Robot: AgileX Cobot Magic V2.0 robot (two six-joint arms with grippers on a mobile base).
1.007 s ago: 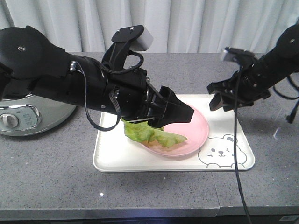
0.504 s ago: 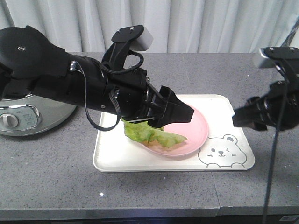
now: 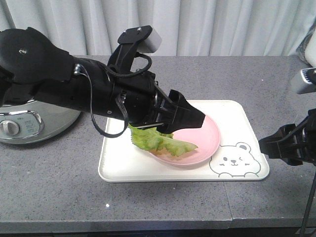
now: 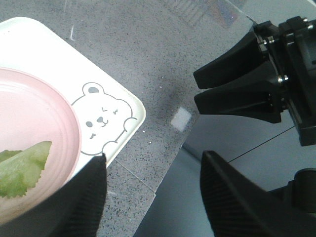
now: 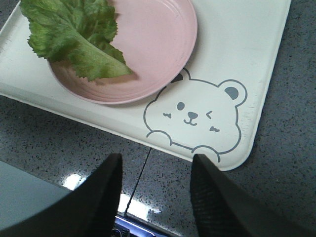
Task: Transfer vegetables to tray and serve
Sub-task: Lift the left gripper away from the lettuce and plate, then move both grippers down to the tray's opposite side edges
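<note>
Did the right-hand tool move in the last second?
Yes. The right tool moved toward the camera and upward, from over the tray's far edge to beside its bear corner.

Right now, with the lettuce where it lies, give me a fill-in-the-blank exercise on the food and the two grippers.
1. The lettuce leaf lies on the pink plate, which stands on the cream-white ____.
2. The left gripper, by the plate, has its jaws ____ and empty.
3. The right gripper, jaws apart too, is at the corner of the tray with the ____ drawing.

Missing words: tray; open; bear.
</note>
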